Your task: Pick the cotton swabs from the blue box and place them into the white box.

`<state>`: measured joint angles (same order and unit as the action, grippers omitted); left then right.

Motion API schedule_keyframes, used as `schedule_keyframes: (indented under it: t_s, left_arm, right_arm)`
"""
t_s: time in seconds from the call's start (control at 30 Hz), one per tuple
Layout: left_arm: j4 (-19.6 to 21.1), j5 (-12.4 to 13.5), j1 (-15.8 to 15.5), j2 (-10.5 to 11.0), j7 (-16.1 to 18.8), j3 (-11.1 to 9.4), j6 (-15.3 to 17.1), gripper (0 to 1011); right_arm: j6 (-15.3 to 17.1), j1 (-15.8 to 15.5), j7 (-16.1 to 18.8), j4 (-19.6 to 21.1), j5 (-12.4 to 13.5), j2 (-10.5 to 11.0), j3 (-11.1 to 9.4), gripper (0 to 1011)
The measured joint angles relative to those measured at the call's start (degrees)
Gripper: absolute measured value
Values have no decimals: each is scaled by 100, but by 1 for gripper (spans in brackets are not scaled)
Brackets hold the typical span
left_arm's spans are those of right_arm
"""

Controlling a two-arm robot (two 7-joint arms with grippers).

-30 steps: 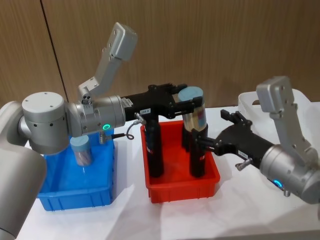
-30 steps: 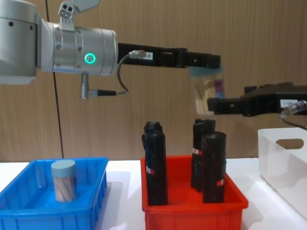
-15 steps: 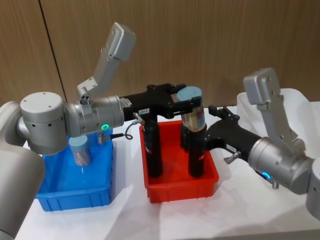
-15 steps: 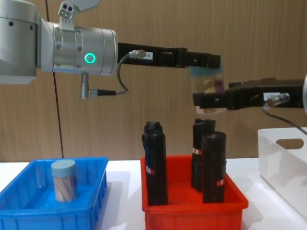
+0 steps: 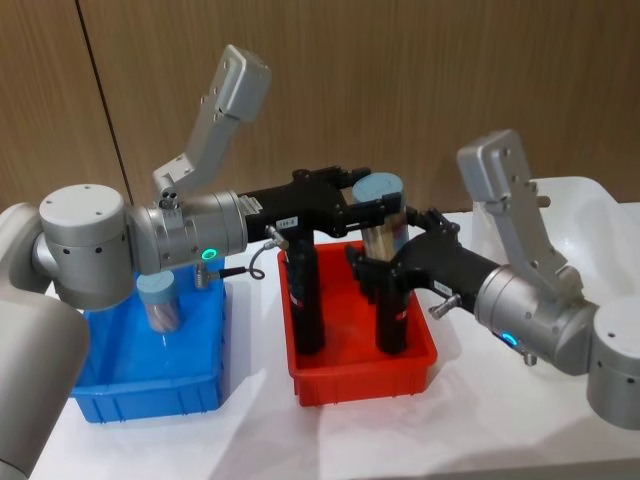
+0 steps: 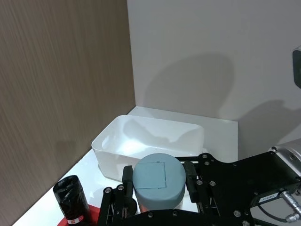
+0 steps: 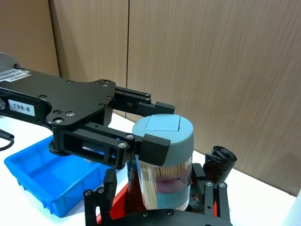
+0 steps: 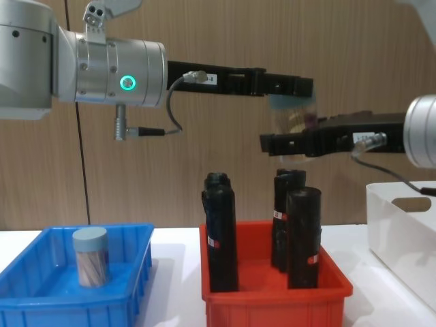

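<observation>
A cotton swabs jar [image 5: 385,228] with a pale blue lid hangs above the red bin, and my left gripper [image 5: 376,205] is shut on it at the lid [image 6: 157,181]. My right gripper [image 5: 395,245] stands open with its fingers on either side of the jar's lower body [image 7: 163,174], under the left gripper [image 7: 141,141]. From the chest, the right gripper [image 8: 287,143] sits just below the left gripper [image 8: 293,92]. A second cotton swabs jar [image 5: 160,300] stands upright in the blue box [image 5: 150,395]. The white box [image 5: 585,200] is at the far right.
The red bin [image 5: 360,378] in the middle holds tall black rolls [image 8: 219,231] directly under the held jar. The blue box [image 8: 41,306] sits to its left and the white box [image 8: 402,231] to its right. A wood-panel wall stands behind.
My right gripper has moved left from near the white box until its open fingers straddle the held jar. The left arm and its jar have stayed still.
</observation>
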<state>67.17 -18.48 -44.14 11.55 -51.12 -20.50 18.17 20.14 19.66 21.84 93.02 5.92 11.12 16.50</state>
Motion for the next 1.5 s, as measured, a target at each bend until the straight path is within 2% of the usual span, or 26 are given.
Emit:
schedule_keyframes:
  t_s: [0.2, 0.33, 0.43, 0.47, 0.53, 0.67, 0.8, 0.83, 0.87, 0.93, 1.5]
  left_arm:
    - [0, 0, 0, 0, 0, 0, 0, 653]
    - [0, 0, 0, 0, 1, 0, 0, 653]
    - [0, 0, 0, 0, 2, 1, 0, 653]
    - [0, 1, 0, 1, 3, 1, 0, 654]
    - [0, 0, 0, 1, 4, 2, 0, 658]
    - [1, -1, 0, -1, 2, 0, 0, 797]
    - [0, -1, 0, 0, 1, 1, 0, 867]
    - [1, -2, 0, -1, 0, 0, 0, 926]
    - [0, -1, 0, 0, 0, 0, 0, 926]
    - [0, -2, 0, 0, 0, 0, 0, 1003]
    - [0, 0, 0, 0, 0, 0, 0, 1004]
  right_arm:
    - [-50, 85, -9, -153, -81, -60, 36, 914]
    - [-83, 140, -24, -255, -124, -98, 57, 778]
    - [-98, 164, -36, -296, -131, -114, 65, 720]
    - [-106, 178, -45, -319, -135, -120, 66, 668]
    - [-118, 195, -57, -350, -140, -132, 73, 650]
    - [-143, 220, -72, -392, -141, -148, 78, 650]
    - [-161, 239, -99, -422, -136, -157, 79, 650]
    - [-173, 245, -106, -431, -132, -160, 79, 649]
    - [-178, 248, -109, -435, -130, -161, 79, 649]
    - [-192, 255, -117, -451, -126, -165, 80, 650]
    - [-256, 291, -246, -598, -79, -171, 63, 650]
